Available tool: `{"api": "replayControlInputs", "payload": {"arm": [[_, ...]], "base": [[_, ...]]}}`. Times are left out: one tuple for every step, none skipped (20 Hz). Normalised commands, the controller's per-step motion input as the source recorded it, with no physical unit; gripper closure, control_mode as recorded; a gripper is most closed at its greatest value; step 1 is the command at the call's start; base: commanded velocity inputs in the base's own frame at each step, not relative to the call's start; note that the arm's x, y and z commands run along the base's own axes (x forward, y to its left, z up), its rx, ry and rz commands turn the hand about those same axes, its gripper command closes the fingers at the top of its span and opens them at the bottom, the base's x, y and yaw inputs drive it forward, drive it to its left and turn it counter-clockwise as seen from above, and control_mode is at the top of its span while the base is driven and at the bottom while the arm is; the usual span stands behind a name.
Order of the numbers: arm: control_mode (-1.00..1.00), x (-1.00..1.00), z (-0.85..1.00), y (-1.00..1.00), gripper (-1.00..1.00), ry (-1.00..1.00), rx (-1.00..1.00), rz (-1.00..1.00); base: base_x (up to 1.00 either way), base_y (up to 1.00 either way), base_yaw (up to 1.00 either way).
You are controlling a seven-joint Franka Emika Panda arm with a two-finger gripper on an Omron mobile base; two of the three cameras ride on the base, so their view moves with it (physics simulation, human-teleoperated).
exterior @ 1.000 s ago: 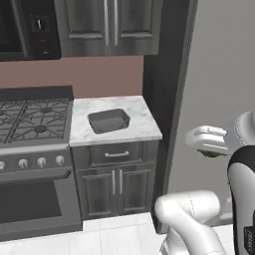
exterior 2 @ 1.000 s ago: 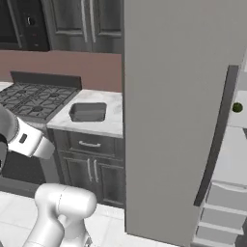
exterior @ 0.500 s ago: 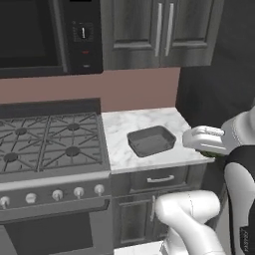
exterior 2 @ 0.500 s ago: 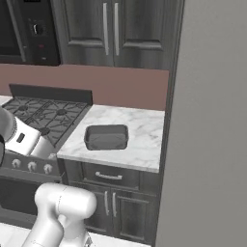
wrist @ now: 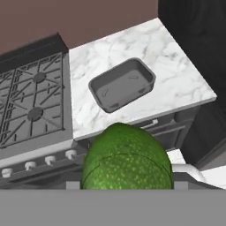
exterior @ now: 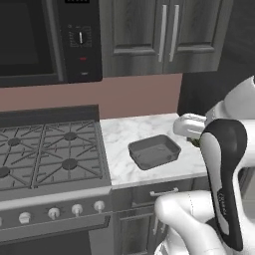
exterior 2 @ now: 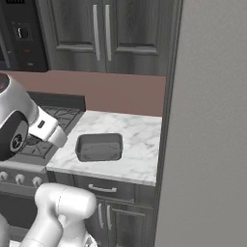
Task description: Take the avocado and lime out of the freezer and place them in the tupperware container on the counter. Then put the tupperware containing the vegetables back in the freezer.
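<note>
Avocado (wrist: 127, 158) sits clamped in the end effector, which hangs short of the worktop (wrist: 176, 75). Ahead of it and lower lies the empty tupperware container (wrist: 122, 84), its long axis running across the approach, beside the stove (wrist: 31, 97).

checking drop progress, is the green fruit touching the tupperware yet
Apart. The hand view shows the green fruit at the gripper, out in front of the counter, while the tupperware container sits empty farther back.
</note>
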Motion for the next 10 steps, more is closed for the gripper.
{"api": "replayControlInputs", "payload": {"arm": [[-1.0,1.0,-0.51,-0.19,1.0,0.12,0.0,-0.04],[-1.0,1.0,-0.57,-0.11,1.0,0.12,0.0,-0.03],[-1.0,1.0,-0.66,-0.06,1.0,0.12,0.0,-0.01],[-1.0,1.0,-0.71,-0.06,1.0,0.12,0.0,-0.01],[-1.0,1.0,-0.8,-0.07,1.0,0.15,0.0,0.0],[-1.0,1.0,-0.84,-0.05,1.0,0.16,0.0,0.0],[-1.0,1.0,-0.88,0.0,1.0,0.16,0.0,0.0],[-1.0,1.0,-0.9,0.0,1.0,0.15,0.0,0.0],[-1.0,1.0,-0.89,0.0,1.0,0.15,0.0,0.0],[-1.0,0.96,-0.86,0.0,1.0,0.12,0.0,0.0]], "base": [[0.0,0.0,0.0],[0.0,0.0,0.0],[0.0,0.0,0.0],[0.0,0.0,0.0],[0.0,0.0,0.0],[0.0,0.0,0.0],[0.0,0.0,0.0],[0.0,0.0,0.0],[0.0,0.0,0.0],[0.0,0.0,0.0]]}}
